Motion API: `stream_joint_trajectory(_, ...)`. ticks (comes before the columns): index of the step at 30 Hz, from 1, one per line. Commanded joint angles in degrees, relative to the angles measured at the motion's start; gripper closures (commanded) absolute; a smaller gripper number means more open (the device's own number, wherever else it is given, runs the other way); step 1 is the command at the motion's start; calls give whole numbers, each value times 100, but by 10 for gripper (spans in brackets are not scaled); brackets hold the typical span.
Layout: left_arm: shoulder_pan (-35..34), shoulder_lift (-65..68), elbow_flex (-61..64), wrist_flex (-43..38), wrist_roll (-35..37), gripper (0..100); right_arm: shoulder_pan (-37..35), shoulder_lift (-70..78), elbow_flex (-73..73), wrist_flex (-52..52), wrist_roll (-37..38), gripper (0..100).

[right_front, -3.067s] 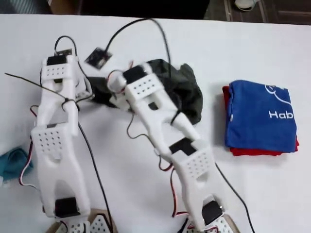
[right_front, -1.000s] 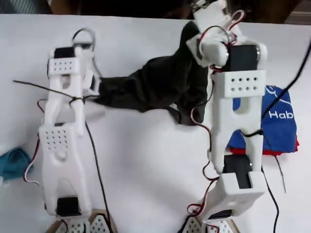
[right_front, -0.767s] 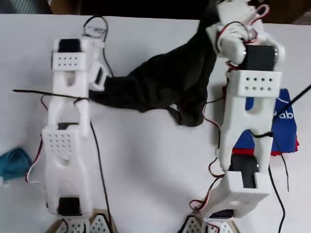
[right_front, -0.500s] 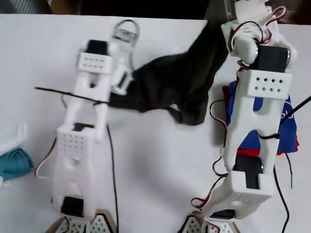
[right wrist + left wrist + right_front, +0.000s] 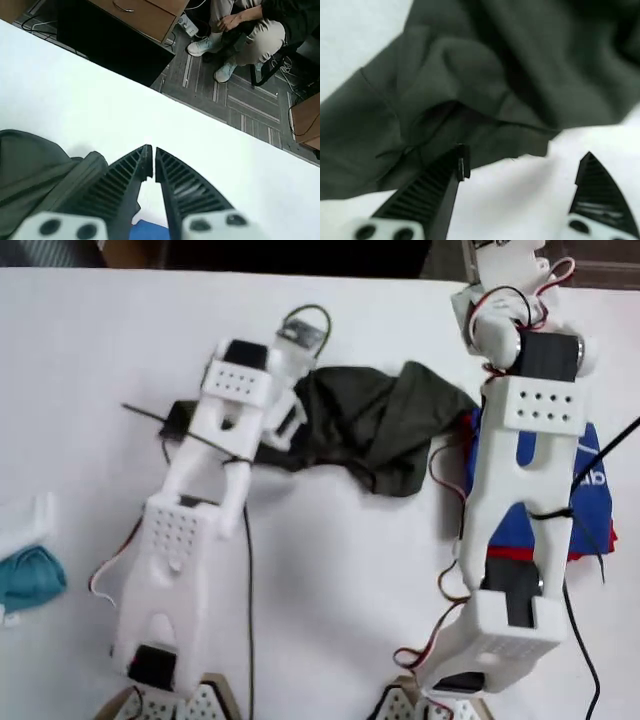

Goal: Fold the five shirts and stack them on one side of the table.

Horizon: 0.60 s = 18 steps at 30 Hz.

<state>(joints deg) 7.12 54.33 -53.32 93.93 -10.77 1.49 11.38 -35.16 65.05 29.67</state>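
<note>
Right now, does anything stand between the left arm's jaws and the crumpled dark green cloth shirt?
Nothing visible does. The left jaws stand open right at the hem of the crumpled dark green cloth shirt, with white table between them.

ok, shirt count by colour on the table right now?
Dark shirt: 1
Blue shirt: 1
Red shirt: 1, under the blue one
Teal shirt: 1
Total: 4
White thing by the teal shirt: can't tell what it is, not counted.
</note>
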Motion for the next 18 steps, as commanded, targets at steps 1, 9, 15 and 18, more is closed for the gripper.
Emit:
stream_joint_trajectory(1, -378, 176, -92, -343, -44, 646, -101, 497, -35, -391, -70, 974)
stream_joint_trajectory(9, -1697, 598, -101, -782, 9, 718, -48, 1543, -88, -1156, -343, 888)
stream_joint_trajectory(15, -2189, 440, -207, -167, -44, 919, -75, 1596, -79, -1182, -343, 825)
stream_joint_trajectory(18, -2541, 360, -558, 229, -18, 956, -75, 1596, -79, -1182, -343, 824)
